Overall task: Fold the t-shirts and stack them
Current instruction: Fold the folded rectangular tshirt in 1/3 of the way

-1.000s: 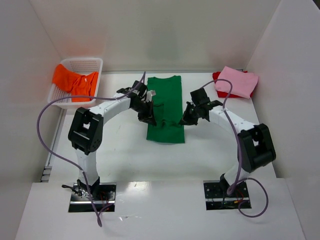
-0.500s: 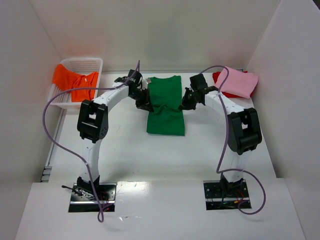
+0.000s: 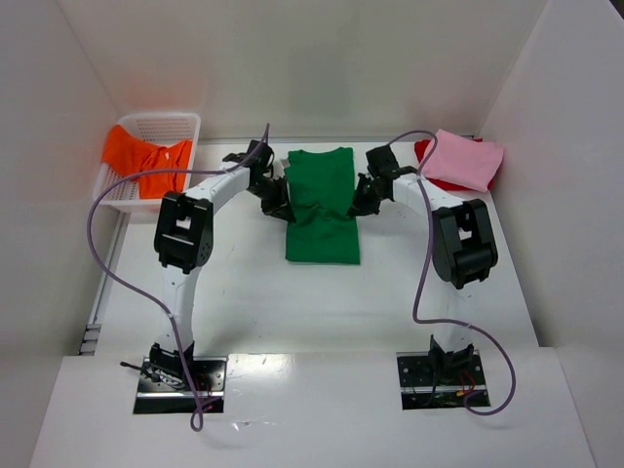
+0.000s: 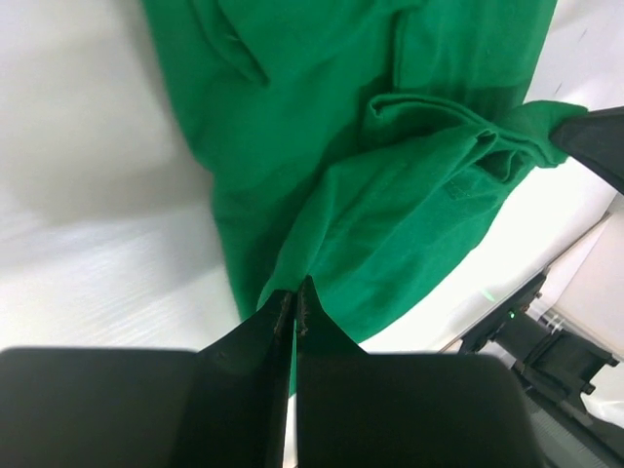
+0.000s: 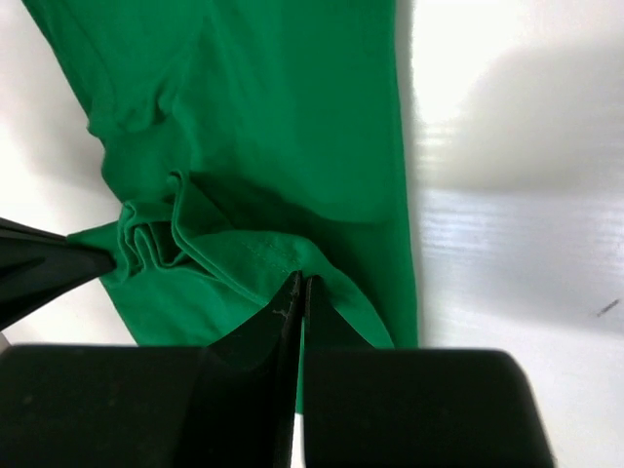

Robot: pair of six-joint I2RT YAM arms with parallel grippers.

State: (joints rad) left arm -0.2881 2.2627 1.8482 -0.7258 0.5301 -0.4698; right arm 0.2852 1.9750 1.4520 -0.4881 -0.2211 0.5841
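Top external: left gripper (image 3: 282,209), right gripper (image 3: 358,208) pinching t-shirt (image 3: 327,180).

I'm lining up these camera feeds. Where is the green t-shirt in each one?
Top external: green t-shirt lies mid-table, toward the far wall.
Left wrist: it fills the upper middle.
Right wrist: it fills the upper left.
Shared landmark: its bunched fold, right in the left wrist, left in the right wrist.

Soft matt cloth green t-shirt (image 4: 390,195), smooth glossy table (image 4: 88,146), matt blk fingers (image 4: 261,336).
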